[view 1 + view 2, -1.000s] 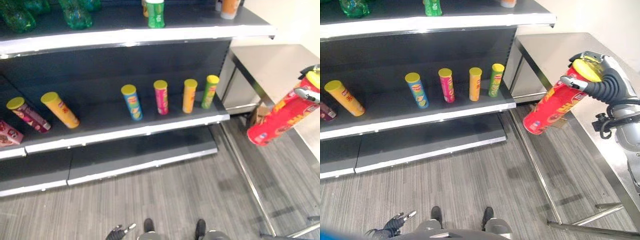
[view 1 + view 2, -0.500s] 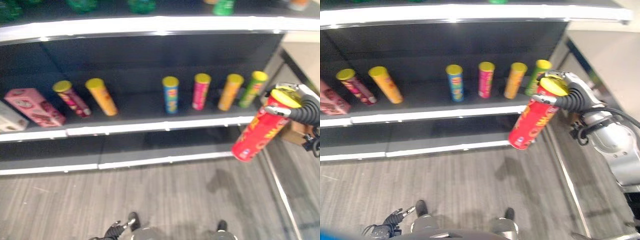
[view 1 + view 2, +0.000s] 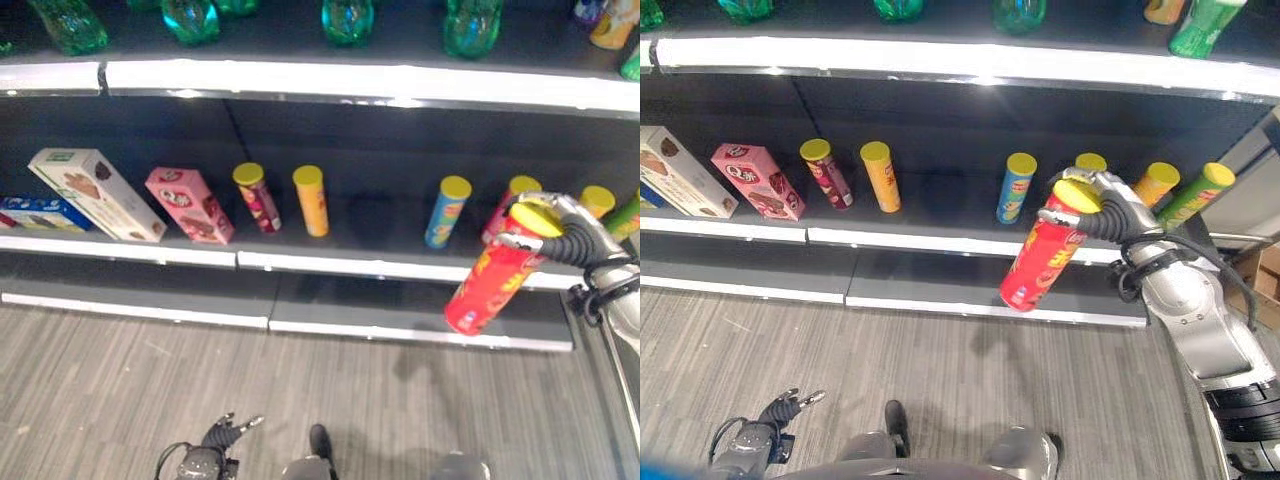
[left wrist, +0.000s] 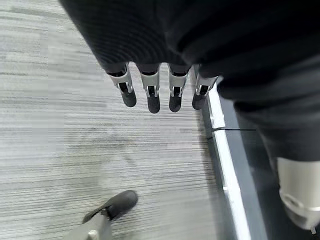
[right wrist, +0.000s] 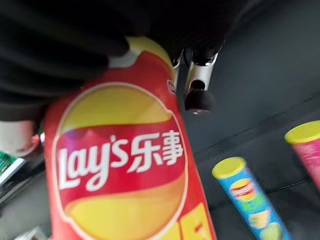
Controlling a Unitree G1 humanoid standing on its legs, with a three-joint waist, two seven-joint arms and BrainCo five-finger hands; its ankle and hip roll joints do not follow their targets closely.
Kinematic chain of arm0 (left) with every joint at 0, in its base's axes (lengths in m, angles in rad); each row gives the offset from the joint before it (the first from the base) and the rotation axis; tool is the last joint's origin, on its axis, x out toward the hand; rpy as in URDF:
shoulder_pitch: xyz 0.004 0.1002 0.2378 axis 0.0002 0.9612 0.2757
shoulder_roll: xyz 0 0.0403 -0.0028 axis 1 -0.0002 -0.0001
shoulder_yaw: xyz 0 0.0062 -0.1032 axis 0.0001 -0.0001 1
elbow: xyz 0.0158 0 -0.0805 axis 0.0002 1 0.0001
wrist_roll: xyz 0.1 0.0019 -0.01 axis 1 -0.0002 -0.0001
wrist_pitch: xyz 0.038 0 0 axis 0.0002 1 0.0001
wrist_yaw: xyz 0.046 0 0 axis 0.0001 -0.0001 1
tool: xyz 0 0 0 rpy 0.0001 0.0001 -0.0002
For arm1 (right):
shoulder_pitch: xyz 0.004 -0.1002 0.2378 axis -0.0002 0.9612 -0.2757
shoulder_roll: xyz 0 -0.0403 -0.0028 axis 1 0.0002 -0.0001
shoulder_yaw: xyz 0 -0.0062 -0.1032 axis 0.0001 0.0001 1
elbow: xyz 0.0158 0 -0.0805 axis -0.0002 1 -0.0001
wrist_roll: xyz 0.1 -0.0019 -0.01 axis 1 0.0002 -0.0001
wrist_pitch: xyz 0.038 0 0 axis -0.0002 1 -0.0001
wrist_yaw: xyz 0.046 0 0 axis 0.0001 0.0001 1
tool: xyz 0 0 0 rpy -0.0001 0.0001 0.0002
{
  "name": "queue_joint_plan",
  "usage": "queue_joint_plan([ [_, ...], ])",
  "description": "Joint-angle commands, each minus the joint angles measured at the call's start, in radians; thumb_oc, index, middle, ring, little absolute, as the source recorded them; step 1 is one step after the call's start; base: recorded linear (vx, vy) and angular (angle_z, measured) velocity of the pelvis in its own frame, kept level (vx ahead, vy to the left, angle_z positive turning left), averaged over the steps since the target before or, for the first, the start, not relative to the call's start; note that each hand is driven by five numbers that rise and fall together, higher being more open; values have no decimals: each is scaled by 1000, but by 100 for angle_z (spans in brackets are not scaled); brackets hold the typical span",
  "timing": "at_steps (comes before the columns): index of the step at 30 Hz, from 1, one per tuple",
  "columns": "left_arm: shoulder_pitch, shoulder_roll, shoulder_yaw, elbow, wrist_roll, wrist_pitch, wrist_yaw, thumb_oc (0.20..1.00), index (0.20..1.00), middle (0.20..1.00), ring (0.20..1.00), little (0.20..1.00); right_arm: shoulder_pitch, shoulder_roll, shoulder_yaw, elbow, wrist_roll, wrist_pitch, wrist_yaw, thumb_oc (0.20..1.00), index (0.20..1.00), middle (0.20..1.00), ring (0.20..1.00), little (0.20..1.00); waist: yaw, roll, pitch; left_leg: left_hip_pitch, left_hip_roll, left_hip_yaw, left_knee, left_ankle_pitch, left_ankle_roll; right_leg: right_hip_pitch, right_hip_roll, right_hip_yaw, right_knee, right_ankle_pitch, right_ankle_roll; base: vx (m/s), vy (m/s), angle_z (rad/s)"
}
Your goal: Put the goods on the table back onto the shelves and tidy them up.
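The right hand (image 3: 1110, 208) grasps the red can (image 3: 1040, 262) by its lid end, right of centre; likely light, rigid, smooth, crushable.

Head views overlook the shelves (image 3: 330, 262); wrist views sit close.

Right arm (image 3: 1200, 330) is smooth silver-grey, its wrist and right hand (image 3: 1110, 205) under a dark ribbed cover; the left hand (image 4: 160, 60) has silver fingers (image 4: 152, 92) (dark rounded tips) below the same ribbing
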Motion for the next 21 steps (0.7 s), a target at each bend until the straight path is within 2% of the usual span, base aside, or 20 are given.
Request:
queue_joint_plan([
  [1, -42, -13, 5, -5, 6, -7, 2, 1000, 1000, 1000, 1000, 1000, -122, -35, 27, -22, -15, -19, -17, 200, 200, 200, 200, 200, -2, 2, 19, 16, 8, 23, 3, -76, -48, -60, 69, 72, 27, -65, -28, 48, -15, 57],
  [2, -42, -14, 7, 0, 9, -7, 4, 1000, 1000, 1000, 1000, 1000, -132, -28, 43, -17, -23, -19, -15, 200, 200, 200, 200, 200, -3, 1, 24, 22, 4, 17, 3, -80, -46, -64, 78, 104, 10, -63, -22, 34, -15, 50],
  [3, -42, -14, 9, 0, 9, -7, 4, 1000, 1000, 1000, 1000, 1000, -134, -28, 45, -16, -23, -20, -15, 200, 200, 200, 200, 200, -4, 0, 23, 19, 3, 18, 3, -77, -46, -67, 77, 105, 8, -59, -22, 37, 2, 28],
  [4, -29, -23, 7, -7, 7, -12, 4, 1000, 1000, 1000, 1000, 1000, -145, -15, 67, -6, -47, -17, -18, 200, 200, 200, 200, 200, 8, -12, 19, 22, -17, 5, 3, -78, -42, -43, 74, 130, -28, -49, -19, 33, -40, 4],
  [6, -26, -28, 9, -6, 3, -10, 9, 1000, 1000, 1000, 1000, 1000, -166, -4, 86, 4, -60, -12, -21, 200, 200, 200, 200, 200, 18, -14, 13, 21, -20, -5, 3, -78, -43, -29, 73, 125, -42, -42, -16, 42, -56, 6],
  [8, -8, -46, 8, -3, -16, -10, 19, 1000, 1000, 1000, 1000, 1000, -244, 19, 149, 52, -103, -3, -43, 200, 200, 200, 200, 200, 40, -10, -1, 11, -11, -20, 3, -69, -52, -4, 77, 93, -65, -37, -18, 65, -135, 19],
  [13, -1, -62, -10, 30, -22, -5, 33, 1000, 1000, 1000, 1000, 1000, -353, 69, 221, 158, -170, 14, -100, 200, 200, 200, 200, 200, 70, 5, -4, -6, 2, -52, 3, -56, -69, 22, 79, 37, -66, -52, -26, 42, -145, 32],
  [14, 4, -68, -25, 29, -31, -4, 36, 1000, 1000, 1000, 1000, 1000, -390, 98, 237, 213, -201, 33, -125, 200, 200, 200, 200, 200, 91, 18, 0, -16, 6, -66, 3, -46, -77, 27, 76, 13, -58, -61, -30, 45, -184, 57],
  [18, 19, -74, -60, 4, -37, -4, 32, 1000, 1000, 1000, 1000, 1000, -457, 127, 255, 308, -252, 55, -179, 200, 200, 200, 200, 200, 120, 62, 12, -44, 6, -106, 3, -25, -93, 44, 64, -52, -43, -79, -38, 19, -113, 52],
  [20, 35, -77, -86, -15, -41, -6, 33, 1000, 1000, 1000, 1000, 1000, -509, 149, 267, 399, -284, 71, -232, 200, 200, 200, 200, 200, 140, 98, 20, -63, 6, -132, 3, -10, -101, 50, 61, -87, -31, -93, -41, -6, -70, 48],
  [21, 35, -78, -85, -16, -41, -5, 33, 1000, 1000, 1000, 1000, 1000, -514, 149, 272, 404, -284, 69, -234, 200, 200, 200, 200, 200, 136, 99, 20, -64, 6, -135, 3, -10, -101, 50, 61, -90, -31, -94, -41, -1, -48, 60],
])
